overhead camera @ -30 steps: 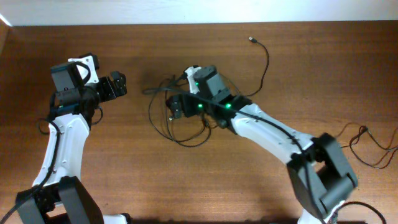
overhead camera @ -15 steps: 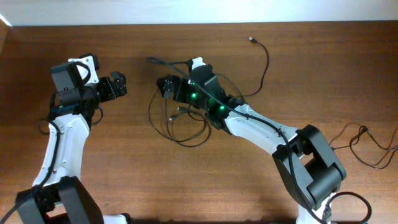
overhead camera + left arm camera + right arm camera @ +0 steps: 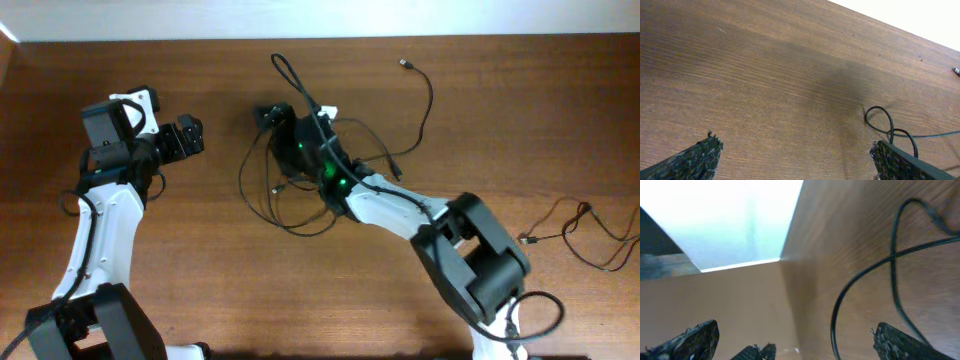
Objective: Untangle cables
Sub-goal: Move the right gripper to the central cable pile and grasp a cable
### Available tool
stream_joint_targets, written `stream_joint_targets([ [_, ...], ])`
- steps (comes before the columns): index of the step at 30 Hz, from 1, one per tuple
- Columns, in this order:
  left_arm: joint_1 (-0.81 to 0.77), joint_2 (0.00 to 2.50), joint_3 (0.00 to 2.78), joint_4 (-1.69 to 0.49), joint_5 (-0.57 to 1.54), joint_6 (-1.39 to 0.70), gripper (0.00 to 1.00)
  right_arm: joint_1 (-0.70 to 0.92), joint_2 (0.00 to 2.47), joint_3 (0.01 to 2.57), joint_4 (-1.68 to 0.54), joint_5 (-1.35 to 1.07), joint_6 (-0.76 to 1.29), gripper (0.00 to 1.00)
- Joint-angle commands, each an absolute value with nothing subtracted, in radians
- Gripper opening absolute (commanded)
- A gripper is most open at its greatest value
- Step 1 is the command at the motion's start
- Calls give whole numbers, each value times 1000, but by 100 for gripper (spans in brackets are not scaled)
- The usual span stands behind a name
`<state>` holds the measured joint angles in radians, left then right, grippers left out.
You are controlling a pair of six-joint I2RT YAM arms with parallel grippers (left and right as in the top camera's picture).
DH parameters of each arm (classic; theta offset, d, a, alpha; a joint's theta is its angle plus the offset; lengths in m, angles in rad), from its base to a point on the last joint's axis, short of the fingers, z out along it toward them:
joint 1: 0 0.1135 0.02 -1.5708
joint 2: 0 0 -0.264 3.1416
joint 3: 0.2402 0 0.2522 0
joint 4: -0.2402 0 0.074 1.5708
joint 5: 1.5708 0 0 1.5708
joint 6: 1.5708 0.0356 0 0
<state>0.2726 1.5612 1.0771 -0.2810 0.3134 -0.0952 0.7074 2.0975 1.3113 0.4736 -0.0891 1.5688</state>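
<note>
L gripper hangs over bare wood on the left of the table, fingers spread wide, nothing btwn them. Cables lie in a tangled bunch mid-table, to its right. R gripper is at the tangle's top edge, fingers spread wide too; a strand loops across its wrist view, not pinched. One cord runs up-right to a plug. A separate thin cord lies near the right edge.

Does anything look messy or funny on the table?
Yes. The thin black cables lie in a knotted heap mid-table, loops crossing each other. One loop pokes out toward the far edge of the brown wooden table.
</note>
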Motion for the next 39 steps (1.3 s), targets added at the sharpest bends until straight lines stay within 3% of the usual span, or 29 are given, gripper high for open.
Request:
stream_joint_targets([
  [1, 278, 1542, 1080, -280, 313, -101, 99, 715, 2150, 1320, 516, -62, 1640, 100],
  [3, 278, 1542, 1080, -280, 313, -101, 99, 715, 2161, 1320, 506, -40, 1639, 99],
  [9, 278, 1542, 1080, -280, 313, -101, 99, 718, 2167, 1320, 506, 18, 1639, 84],
  [23, 278, 1542, 1080, -280, 313, -101, 99, 776, 2199, 1331, 517, 91, 1639, 80],
  [30, 278, 1542, 1080, -280, 313, -101, 99, 794, 2231, 1346, 532, 111, 1639, 64],
  [33, 278, 1542, 1080, -280, 313, -101, 99, 794, 2231, 1346, 532, 115, 1636, 40],
  [34, 278, 1542, 1080, -280, 313, -101, 99, 794, 2231, 1346, 532, 118, 1635, 37],
  [39, 278, 1542, 1080, -280, 313, -101, 99, 794, 2231, 1346, 532, 129, 1635, 36],
])
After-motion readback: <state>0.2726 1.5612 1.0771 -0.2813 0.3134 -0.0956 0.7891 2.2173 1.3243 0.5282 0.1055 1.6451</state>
